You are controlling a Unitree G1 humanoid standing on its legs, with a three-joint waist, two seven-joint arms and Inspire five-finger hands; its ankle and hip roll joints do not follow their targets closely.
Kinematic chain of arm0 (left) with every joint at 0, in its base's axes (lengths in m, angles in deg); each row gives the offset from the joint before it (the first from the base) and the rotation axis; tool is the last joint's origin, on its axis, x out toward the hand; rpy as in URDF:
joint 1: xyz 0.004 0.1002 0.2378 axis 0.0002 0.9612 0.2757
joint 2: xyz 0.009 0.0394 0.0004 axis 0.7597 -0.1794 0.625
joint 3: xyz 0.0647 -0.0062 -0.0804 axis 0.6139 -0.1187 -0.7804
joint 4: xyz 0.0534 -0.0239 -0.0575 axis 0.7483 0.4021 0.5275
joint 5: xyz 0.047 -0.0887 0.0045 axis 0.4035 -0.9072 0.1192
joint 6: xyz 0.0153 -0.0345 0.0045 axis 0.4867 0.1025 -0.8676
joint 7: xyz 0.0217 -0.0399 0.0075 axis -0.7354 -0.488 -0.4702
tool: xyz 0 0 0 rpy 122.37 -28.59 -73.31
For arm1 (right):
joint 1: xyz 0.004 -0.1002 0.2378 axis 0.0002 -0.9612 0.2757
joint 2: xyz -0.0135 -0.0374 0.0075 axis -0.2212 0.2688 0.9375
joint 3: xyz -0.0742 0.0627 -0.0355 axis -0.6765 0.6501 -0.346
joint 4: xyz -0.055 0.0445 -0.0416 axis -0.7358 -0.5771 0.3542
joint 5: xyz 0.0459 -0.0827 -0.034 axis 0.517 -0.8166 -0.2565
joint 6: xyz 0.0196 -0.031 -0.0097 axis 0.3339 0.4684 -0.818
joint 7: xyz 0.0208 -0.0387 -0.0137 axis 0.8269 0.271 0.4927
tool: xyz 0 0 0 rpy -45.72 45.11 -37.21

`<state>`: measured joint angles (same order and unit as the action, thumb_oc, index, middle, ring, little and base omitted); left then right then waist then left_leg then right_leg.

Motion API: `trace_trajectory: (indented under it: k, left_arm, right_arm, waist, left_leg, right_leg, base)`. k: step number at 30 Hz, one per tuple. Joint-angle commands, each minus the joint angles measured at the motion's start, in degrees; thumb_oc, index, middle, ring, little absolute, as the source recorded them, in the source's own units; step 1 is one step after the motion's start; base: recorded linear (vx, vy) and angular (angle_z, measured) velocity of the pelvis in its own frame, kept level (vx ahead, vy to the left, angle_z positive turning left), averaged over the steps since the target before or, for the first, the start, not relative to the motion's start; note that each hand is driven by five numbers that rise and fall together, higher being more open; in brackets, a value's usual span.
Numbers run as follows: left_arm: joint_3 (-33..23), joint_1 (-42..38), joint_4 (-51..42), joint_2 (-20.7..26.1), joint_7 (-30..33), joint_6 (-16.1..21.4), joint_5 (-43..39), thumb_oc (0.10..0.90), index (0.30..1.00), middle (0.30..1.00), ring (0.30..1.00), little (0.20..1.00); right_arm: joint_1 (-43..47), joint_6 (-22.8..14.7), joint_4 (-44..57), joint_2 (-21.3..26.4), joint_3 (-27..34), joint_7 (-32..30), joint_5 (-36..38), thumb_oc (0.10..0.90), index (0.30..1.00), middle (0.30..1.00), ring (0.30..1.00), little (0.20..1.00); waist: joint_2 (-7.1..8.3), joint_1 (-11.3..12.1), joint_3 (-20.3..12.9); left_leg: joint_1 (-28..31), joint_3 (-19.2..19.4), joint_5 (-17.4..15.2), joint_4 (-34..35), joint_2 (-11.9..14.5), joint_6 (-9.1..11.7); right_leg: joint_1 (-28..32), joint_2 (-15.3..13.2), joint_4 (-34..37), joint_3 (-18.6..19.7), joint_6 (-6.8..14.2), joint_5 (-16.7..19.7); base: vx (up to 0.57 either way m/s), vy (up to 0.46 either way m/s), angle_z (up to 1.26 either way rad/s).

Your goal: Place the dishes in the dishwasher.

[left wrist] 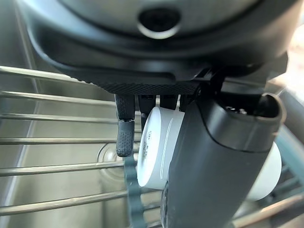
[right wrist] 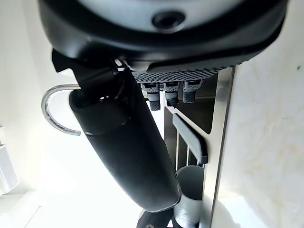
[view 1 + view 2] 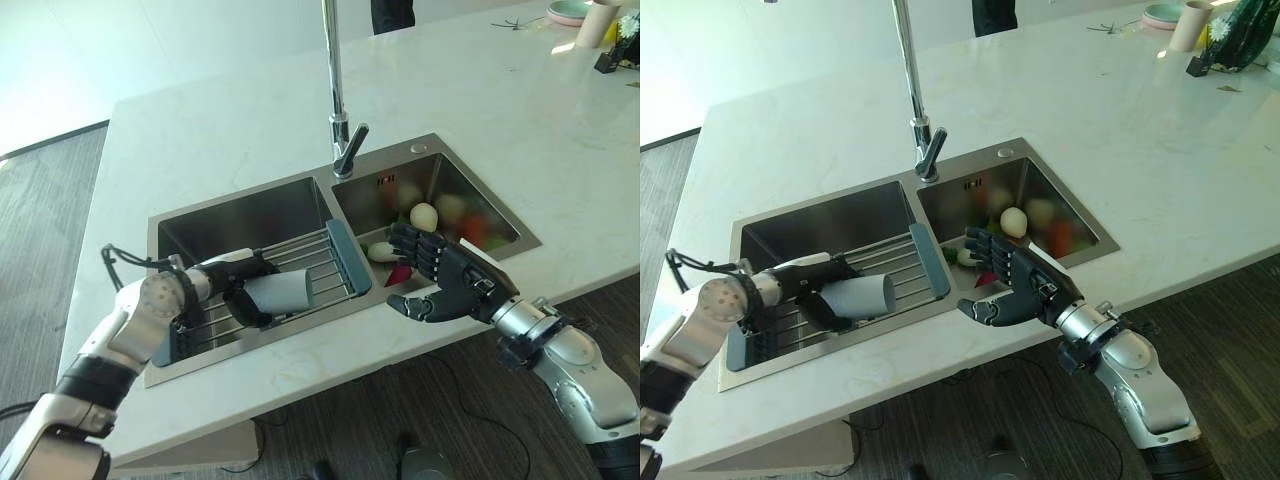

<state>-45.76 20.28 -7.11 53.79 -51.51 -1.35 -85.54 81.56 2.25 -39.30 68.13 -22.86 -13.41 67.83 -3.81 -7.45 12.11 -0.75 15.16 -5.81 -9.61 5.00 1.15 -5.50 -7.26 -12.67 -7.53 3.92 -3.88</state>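
Lying sideways in the left hand (image 3: pixel 228 281): plain white cup (image 3: pixel 280 292).

Vegetables (image 3: pixel 455 215) lie in the sink's right basin in front of the faucet (image 3: pixel 338 100).

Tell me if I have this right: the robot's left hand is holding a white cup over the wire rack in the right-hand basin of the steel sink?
Not quite. The left hand does grip the white cup over the wire rack, but that rack spans the left basin of the steel sink, as the left eye view shows.
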Motion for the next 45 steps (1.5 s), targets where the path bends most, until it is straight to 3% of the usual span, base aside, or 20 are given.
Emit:
trace_trajectory:
  k: [1,4,5,6,11,12,14,17,20,23,25,26,29,30,32,34,37,40,42,45]
  left_arm:
    - [-8.59,-2.27,-4.01,1.53,12.33,8.39,-10.01,0.400,0.300,0.300,0.300,0.300]
    - [-14.81,3.81,-6.88,-0.80,20.39,14.64,-10.32,0.400,0.300,0.300,0.300,0.300]
    - [-14.81,3.81,-6.88,-0.80,20.39,14.64,-10.32,0.400,0.300,0.300,0.300,0.300]
    - [-18.63,7.64,-9.14,-3.68,26.11,18.75,-9.46,0.400,0.300,0.300,0.300,0.300]
    - [-24.93,13.03,-15.19,-9.26,42.65,26.98,-6.42,0.400,0.300,0.300,0.300,0.300]
    - [-26.56,13.20,-16.29,-10.75,48.62,31.00,-8.80,0.400,0.300,0.300,0.300,0.300]
    - [-28.49,13.90,-19.11,-14.85,53.25,35.59,-9.47,0.400,0.300,0.300,0.300,0.300]
    - [-30.14,16.13,-23.54,-19.43,55.55,38.73,-9.63,0.400,0.300,0.300,0.300,0.300]
    - [-32.53,23.26,-32.03,-27.24,52.59,40.43,-14.36,0.400,0.300,0.300,0.300,0.300]
    - [-34.35,28.00,-36.61,-30.34,47.79,42.02,-19.00,0.400,0.300,0.300,0.300,0.300]
    - [-34.32,28.18,-37.47,-30.97,45.49,42.45,-21.32,0.400,0.300,0.300,0.300,0.300]
    - [-33.41,26.33,-36.85,-30.69,42.93,42.64,-24.58,0.400,0.300,0.300,0.300,0.300]
    - [-32.35,24.53,-35.77,-30.17,41.66,44.47,-27.22,0.400,0.300,0.300,0.300,0.300]
    - [-29.94,22.59,-35.15,-29.99,39.04,44.46,-29.15,0.400,0.300,0.300,0.300,0.300]
    - [-27.66,21.14,-33.67,-29.14,36.34,44.67,-32.07,0.400,0.300,0.300,0.300,0.300]
    - [-27.19,21.48,-33.46,-28.92,35.72,44.07,-32.55,0.400,0.300,0.300,0.300,0.300]
    - [-27.82,21.60,-34.42,-28.44,34.26,41.42,-33.77,0.400,0.300,0.300,0.300,0.300]
    - [-28.32,21.27,-35.67,-28.43,33.52,38.75,-34.59,0.400,0.300,0.300,0.300,0.300]
    - [-27.23,20.44,-35.64,-28.11,32.91,37.50,-34.15,0.400,0.300,0.300,0.300,0.300]
    - [-24.05,18.22,-34.11,-27.64,29.83,35.59,-34.92,0.400,0.300,0.300,0.300,0.300]
  right_arm:
    - [1.51,-7.21,6.19,-1.97,5.60,-0.04,0.27,0.800,0.900,0.900,0.900,0.900]
    - [0.46,-7.16,7.11,-2.95,6.63,-0.32,-0.38,0.800,0.900,0.900,0.900,0.900]
    - [0.46,-7.16,7.11,-2.95,6.63,-0.32,-0.38,0.800,0.900,0.900,0.900,0.900]
    - [0.10,-6.91,7.64,-3.71,7.29,-0.79,-0.46,0.800,0.900,0.900,0.900,0.900]
    - [-1.01,-6.44,9.06,-6.42,7.14,-1.81,-2.14,0.800,0.900,0.900,0.900,0.900]
    - [-1.20,-7.14,9.07,-7.30,6.51,-2.02,-2.19,0.800,0.900,0.900,0.900,0.900]
    - [-1.36,-8.42,9.72,-9.60,5.75,-3.01,-2.83,0.800,0.900,0.900,0.900,0.900]
    - [-1.45,-11.00,11.67,-10.97,5.74,-3.99,-1.49,0.800,0.900,0.900,0.900,0.900]
    - [-3.16,-15.06,17.11,-11.32,8.06,-4.11,1.77,0.800,0.900,0.900,0.900,0.900]
    - [-5.82,-17.63,20.11,-10.65,10.24,-5.98,2.46,0.800,0.900,0.900,0.900,0.900]
    - [-6.57,-20.48,20.41,-9.89,11.22,-7.70,2.75,0.800,0.900,0.900,0.900,0.900]
    - [-6.06,-22.37,19.59,-9.03,12.45,-10.29,2.10,0.800,0.900,0.900,0.900,0.900]
    - [-4.49,-25.77,16.13,-8.48,14.41,-11.04,3.93,0.800,0.900,0.900,0.900,0.900]
    - [-4.80,-27.39,14.40,-10.02,14.99,-13.10,1.27,0.800,0.900,0.900,0.900,0.900]
    - [-5.69,-28.54,13.41,-10.84,15.31,-14.99,-1.24,0.800,0.900,0.900,0.900,0.900]
    - [-5.63,-28.75,12.37,-10.81,15.31,-14.81,0.78,0.800,0.900,0.900,0.900,0.900]
    - [-5.63,-29.24,12.54,-12.56,14.64,-14.55,-0.33,0.800,0.900,0.900,0.900,0.900]
    - [-6.55,-28.69,14.40,-16.06,12.62,-14.67,-4.57,0.800,0.900,0.900,0.900,0.900]
    - [-6.97,-28.29,15.16,-16.79,11.79,-16.03,-5.49,0.800,0.900,0.900,0.900,0.900]
    - [-9.78,-29.01,15.23,-15.54,14.52,-17.38,-4.15,0.800,0.900,0.900,0.900,0.900]
  waist:
    - [-0.60,1.48,-5.12]
    - [-0.24,2.43,-5.03]
    - [-0.24,2.43,-5.03]
    - [0.18,3.28,-5.01]
    - [1.14,4.82,-5.55]
    - [1.44,5.34,-5.75]
    - [2.15,6.17,-6.08]
    - [2.87,7.20,-5.94]
    - [4.02,11.20,-3.67]
    - [4.08,13.27,-2.27]
    - [4.27,13.08,-1.71]
    - [5.08,12.40,-1.99]
    - [6.82,12.10,-1.16]
    - [6.71,10.67,-1.48]
    - [5.91,9.59,-2.48]
    - [5.55,10.12,-2.87]
    - [4.96,11.76,-3.10]
    - [4.50,13.09,-3.11]
    - [4.20,11.70,-3.02]
    - [4.59,7.61,-2.91]
  left_leg:
    - [-1.31,-1.33,-8.26,-7.57,3.38,2.99]
    - [-1.54,-2.10,-8.13,-7.57,3.29,3.14]
    - [-1.54,-2.10,-8.13,-7.57,3.29,3.14]
    - [-1.79,-3.03,-8.02,-7.57,3.09,3.25]
    - [-2.52,-4.88,-7.55,-7.57,2.72,3.25]
    - [-2.36,-5.87,-8.04,-7.57,2.48,3.30]
    - [-2.73,-6.89,-7.67,-7.57,2.44,3.23]
    - [-2.52,-7.04,-6.89,-7.57,3.50,3.89]
    - [-3.20,-9.85,-3.82,-7.57,3.86,6.09]
    - [-6.61,-11.12,0.22,-7.57,4.94,7.13]
    - [-7.83,-5.95,0.01,-7.57,6.54,7.08]
    - [-5.17,-1.48,-2.00,-7.57,6.02,6.54]
    - [0.39,2.54,-3.61,-7.57,0.37,3.52]
    - [2.50,11.64,-2.52,-7.57,5.40,4.15]
    - [2.78,15.59,-4.04,-7.57,10.40,5.24]
    - [2.62,13.37,-6.53,-7.57,9.46,4.88]
    - [1.36,9.08,-9.89,-7.57,5.28,3.97]
    - [0.22,5.46,-11.31,-7.57,1.87,2.52]
    - [-0.54,1.80,-11.78,-7.57,0.46,1.28]
    - [-3.26,-5.35,-9.93,-7.57,-2.16,-0.94]
  right_leg:
    - [0.84,-2.79,-4.52,-2.93,4.98,-7.75]
    - [1.05,-3.04,-4.52,-3.48,4.81,-7.95]
    - [1.05,-3.04,-4.52,-3.48,4.81,-7.95]
    - [1.27,-3.15,-4.52,-3.85,4.64,-8.19]
    - [1.41,-3.34,-4.52,-4.53,4.11,-8.37]
    - [1.92,-3.17,-4.52,-4.53,4.06,-9.04]
    - [1.79,-2.89,-4.52,-4.57,3.54,-9.03]
    - [2.39,-2.27,-4.52,-5.22,2.39,-9.66]
    - [3.90,-1.45,-4.52,-7.33,0.49,-10.75]
    - [4.28,-0.75,-4.52,-8.94,-0.01,-10.68]
    - [4.87,-1.47,-4.52,-12.01,0.19,-11.20]
    - [4.92,-2.76,-4.52,-13.83,0.67,-11.36]
    - [4.71,-5.51,-4.52,-16.64,1.62,-8.88]
    - [5.86,-7.29,-4.52,-21.83,1.84,-7.79]
    - [7.10,-9.47,-4.52,-27.22,2.99,-6.45]
    - [6.59,-11.33,-4.52,-28.23,4.72,-4.27]
    - [5.82,-16.66,-4.52,-30.31,8.22,2.07]
    - [5.69,-19.05,-4.52,-30.37,9.05,6.32]
    - [3.90,-15.94,-4.52,-25.02,8.41,4.96]
    - [1.52,-5.18,-4.52,-11.50,4.61,-2.86]
  base:
    - [0.00,0.000,0.00]
    - [-0.01,-0.013,0.06]
    - [-0.01,-0.035,0.19]
    - [-0.01,-0.039,0.19]
    - [0.01,-0.060,0.22]
    - [0.02,-0.089,0.15]
    - [0.07,-0.156,0.21]
    - [0.11,-0.199,0.16]
    - [0.17,-0.267,0.30]
    - [-0.03,-0.114,0.75]
    - [-0.21,-0.097,1.18]
    - [-0.25,-0.049,1.96]
    - [-0.32,0.132,2.90]
    - [-0.42,0.356,2.20]
    - [-0.30,0.488,3.25]
    - [-0.09,0.465,2.05]
    - [-0.02,0.492,0.77]
    - [0.03,0.425,0.60]
    - [0.09,0.233,0.69]
    - [0.08,0.031,1.67]
